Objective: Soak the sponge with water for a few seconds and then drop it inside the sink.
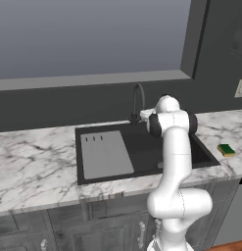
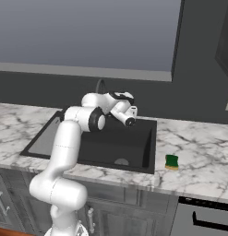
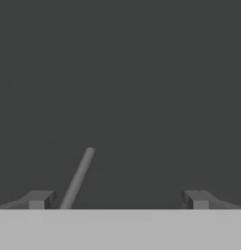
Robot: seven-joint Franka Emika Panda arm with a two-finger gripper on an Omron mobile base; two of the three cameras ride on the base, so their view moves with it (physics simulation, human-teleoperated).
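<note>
The sponge (image 1: 226,150) (image 2: 171,162), yellow with a green top, lies flat on the marble counter just right of the sink. The black sink (image 1: 142,147) (image 2: 134,152) has a grey ribbed drainboard (image 1: 105,154) on its left and a dark arched faucet (image 1: 138,100) (image 2: 100,85) at the back. My hand (image 2: 123,108) hovers over the rear of the basin, well away from the sponge. In the hand view my gripper (image 3: 119,199) is open and holds nothing. It faces a dark surface, with a thin grey rod (image 3: 78,178) near its left fingertip. The water is out of view.
Marble counter (image 1: 34,162) (image 2: 203,156) runs on both sides of the sink. A dark wall stands behind, and a tall dark cabinet (image 1: 220,44) rises at the right. An outlet plate (image 1: 241,88) is on the wall above the sponge's side.
</note>
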